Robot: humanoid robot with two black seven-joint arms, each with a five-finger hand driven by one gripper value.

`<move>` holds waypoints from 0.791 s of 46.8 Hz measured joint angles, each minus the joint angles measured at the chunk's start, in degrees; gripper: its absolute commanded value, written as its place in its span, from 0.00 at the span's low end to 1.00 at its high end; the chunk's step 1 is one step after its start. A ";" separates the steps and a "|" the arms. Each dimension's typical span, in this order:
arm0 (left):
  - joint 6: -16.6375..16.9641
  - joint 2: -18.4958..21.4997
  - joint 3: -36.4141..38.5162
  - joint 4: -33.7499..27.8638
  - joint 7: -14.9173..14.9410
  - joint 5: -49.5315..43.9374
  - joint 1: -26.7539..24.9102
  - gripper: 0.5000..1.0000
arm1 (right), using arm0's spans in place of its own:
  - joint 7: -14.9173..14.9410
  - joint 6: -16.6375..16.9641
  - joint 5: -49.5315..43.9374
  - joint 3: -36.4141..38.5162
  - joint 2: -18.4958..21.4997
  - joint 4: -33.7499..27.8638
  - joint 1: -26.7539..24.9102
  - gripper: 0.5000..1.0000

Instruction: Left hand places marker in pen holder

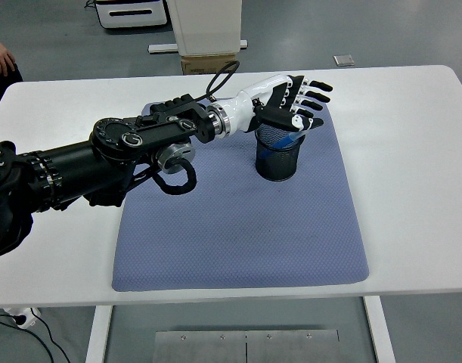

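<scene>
A black mesh pen holder (277,156) stands upright on the blue-grey mat (238,219), toward its far side. The blue marker (286,141) is inside the holder, seen as a blue shape just under the rim. My left hand (299,102) hovers directly over the holder's mouth with its fingers spread out to the right, holding nothing. The black left arm (125,144) reaches in from the left edge across the table.
The white table (412,151) extends around the mat. A person's hand (0,57) shows at the far left edge beyond the table. A cardboard box (208,64) and white furniture stand on the floor behind.
</scene>
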 measured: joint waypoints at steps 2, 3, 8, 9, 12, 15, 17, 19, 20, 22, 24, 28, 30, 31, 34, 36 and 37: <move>0.02 0.20 -0.82 0.03 0.00 0.03 -0.10 0.73 | 0.00 0.00 0.00 0.00 0.00 0.00 0.00 1.00; 0.06 0.35 -1.36 0.03 -0.01 0.04 -0.22 0.81 | 0.00 0.00 0.00 0.00 0.00 0.00 0.00 1.00; 0.12 1.21 -3.26 0.04 -0.01 0.04 -0.85 1.00 | 0.01 0.00 0.00 0.00 0.00 0.00 0.00 1.00; 0.19 1.37 -3.59 0.04 0.01 -0.01 -0.95 1.00 | -0.01 0.00 0.00 0.00 0.00 -0.01 -0.01 1.00; 0.55 1.62 -4.33 0.12 0.05 -0.05 -1.06 1.00 | 0.01 0.00 0.00 0.00 0.00 0.00 0.01 1.00; 1.85 2.14 -5.11 0.25 0.09 -0.05 -1.07 1.00 | 0.00 0.00 0.00 0.00 0.00 0.00 0.00 1.00; 2.83 2.83 -5.45 0.31 0.10 0.11 -1.08 1.00 | 0.00 0.00 0.00 0.00 0.00 0.00 0.00 1.00; 3.34 3.30 -5.54 0.33 0.10 0.19 -1.07 1.00 | 0.01 0.00 0.00 0.00 0.00 0.00 0.01 1.00; 3.71 3.71 -5.57 0.35 0.10 0.23 -1.01 1.00 | 0.01 0.00 0.00 0.00 0.00 0.00 0.00 1.00; 4.23 4.48 -5.59 0.46 0.10 0.57 -0.78 1.00 | 0.01 0.00 0.00 0.00 0.00 0.00 0.00 1.00; 5.11 5.12 -5.60 0.56 0.10 0.82 -0.57 1.00 | 0.01 0.00 0.00 0.00 0.00 0.00 0.02 1.00; 8.38 6.15 -5.59 1.98 0.10 0.77 0.59 1.00 | 0.01 0.00 0.00 0.00 -0.02 -0.01 0.03 1.00; 10.77 6.07 -5.64 3.07 0.10 0.56 1.80 1.00 | 0.00 0.00 0.00 0.01 0.00 0.00 -0.01 1.00; 12.00 6.05 -5.84 3.58 0.09 0.51 2.36 1.00 | 0.00 0.00 0.00 0.00 0.00 0.00 -0.01 1.00; 15.30 6.21 -6.60 4.91 0.05 0.45 4.01 1.00 | 0.01 0.00 0.00 0.00 -0.01 0.00 0.01 1.00; 16.33 6.36 -7.04 5.33 -0.07 0.46 5.04 1.00 | 0.00 0.00 0.00 0.00 0.00 0.00 -0.01 1.00; 16.59 6.50 -7.23 5.37 -0.35 0.42 5.64 1.00 | 0.00 0.00 0.00 0.00 0.00 -0.01 -0.01 1.00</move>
